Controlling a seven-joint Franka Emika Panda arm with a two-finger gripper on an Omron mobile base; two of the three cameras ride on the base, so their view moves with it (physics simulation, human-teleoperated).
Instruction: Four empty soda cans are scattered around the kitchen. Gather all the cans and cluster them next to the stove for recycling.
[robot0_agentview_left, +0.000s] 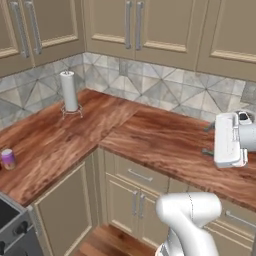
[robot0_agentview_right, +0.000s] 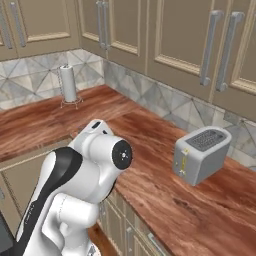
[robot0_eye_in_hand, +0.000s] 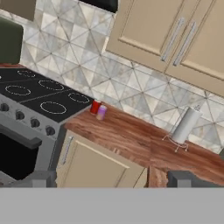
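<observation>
A red soda can (robot0_eye_in_hand: 95, 107) and a pale purple soda can (robot0_eye_in_hand: 101, 113) stand upright side by side on the wooden counter, just right of the stove (robot0_eye_in_hand: 39, 101). The purple can (robot0_agentview_left: 8, 159) also shows at the far left of the left base view, above the stove's corner (robot0_agentview_left: 11, 224). My gripper (robot0_agentview_left: 208, 140) hangs over the right-hand stretch of counter, far from the cans and pointing toward them. Its fingers (robot0_agentview_left: 209, 128) are spread wide with nothing between them. In the hand view the gripper (robot0_eye_in_hand: 111, 180) stands open, with the cans far off.
A tall white paper-towel roll (robot0_agentview_left: 69, 91) stands on its wire holder in the counter's corner. A grey toaster (robot0_agentview_right: 201, 152) sits on the right counter near the backsplash. Beige cabinets hang above and run below the L-shaped wooden counter (robot0_agentview_left: 150, 137).
</observation>
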